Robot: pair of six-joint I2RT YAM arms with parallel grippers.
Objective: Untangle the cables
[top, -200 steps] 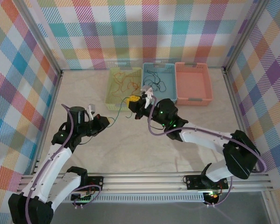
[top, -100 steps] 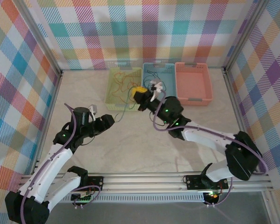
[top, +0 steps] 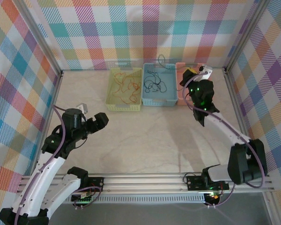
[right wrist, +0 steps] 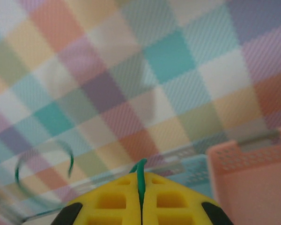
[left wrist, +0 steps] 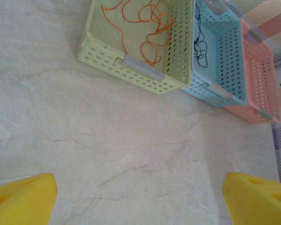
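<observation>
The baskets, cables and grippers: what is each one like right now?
left gripper: open, holding nothing
right gripper: shut on the green cable
green cable: pinched, loose end up in the air
yellow-green basket: holds the orange cable
orange cable: lying in loose squiggles
blue basket: holds the black cable
black cable: lying loose
pink basket: no cable in the part that shows

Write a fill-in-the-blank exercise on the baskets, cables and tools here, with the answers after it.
1. The cable in the yellow-green basket is ___ in colour.
2. The black cable lies in the ___ basket.
3. The right tool is shut on a ___ cable.
4. The left tool holds nothing and stands ___.
Answers: orange; blue; green; open.
</observation>
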